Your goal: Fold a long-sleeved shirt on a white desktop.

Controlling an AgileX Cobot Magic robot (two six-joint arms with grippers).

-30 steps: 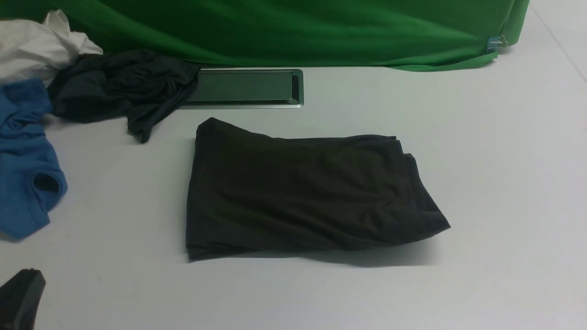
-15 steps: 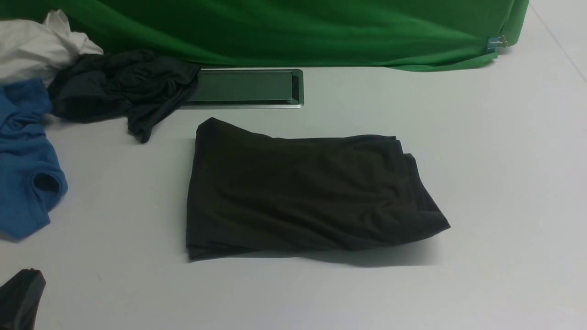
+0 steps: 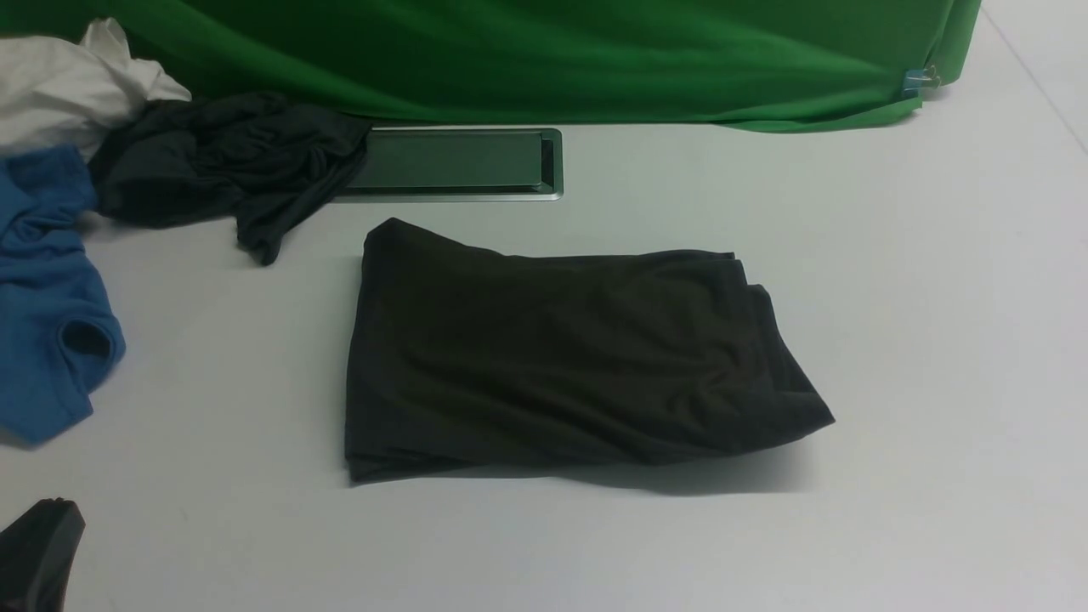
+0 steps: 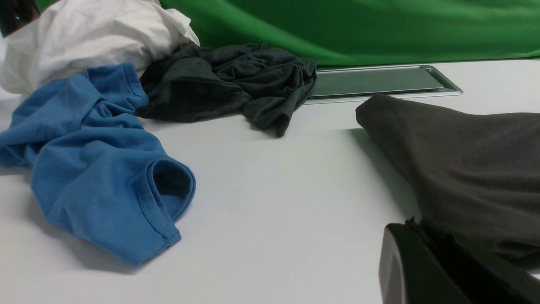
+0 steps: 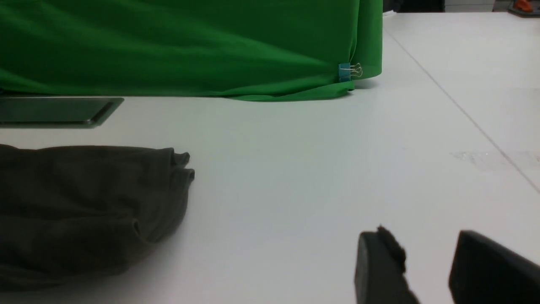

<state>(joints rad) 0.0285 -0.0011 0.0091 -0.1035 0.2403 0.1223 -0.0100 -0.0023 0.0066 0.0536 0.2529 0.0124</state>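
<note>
The long-sleeved shirt (image 3: 561, 357), very dark olive-brown, lies folded into a thick rectangle in the middle of the white desktop (image 3: 935, 297). Its layered edges point right. My left gripper (image 3: 51, 514) shows only as a black tip at the front left corner, well clear of the shirt. In the left wrist view its jaws (image 4: 415, 223) are pressed together with nothing between them, and the shirt (image 4: 464, 160) lies just beyond. My right gripper (image 5: 422, 240) stands open and empty over bare desktop, to the right of the shirt (image 5: 84, 198). It is out of the front view.
A blue shirt (image 3: 42, 323), a smaller dark garment (image 3: 221, 161) and a white cloth (image 3: 68, 76) are heaped at the back left. A silver-framed hatch (image 3: 450, 161) sits behind the folded shirt. The green backdrop (image 3: 544, 51) closes off the back, held by a blue clip (image 3: 916, 81).
</note>
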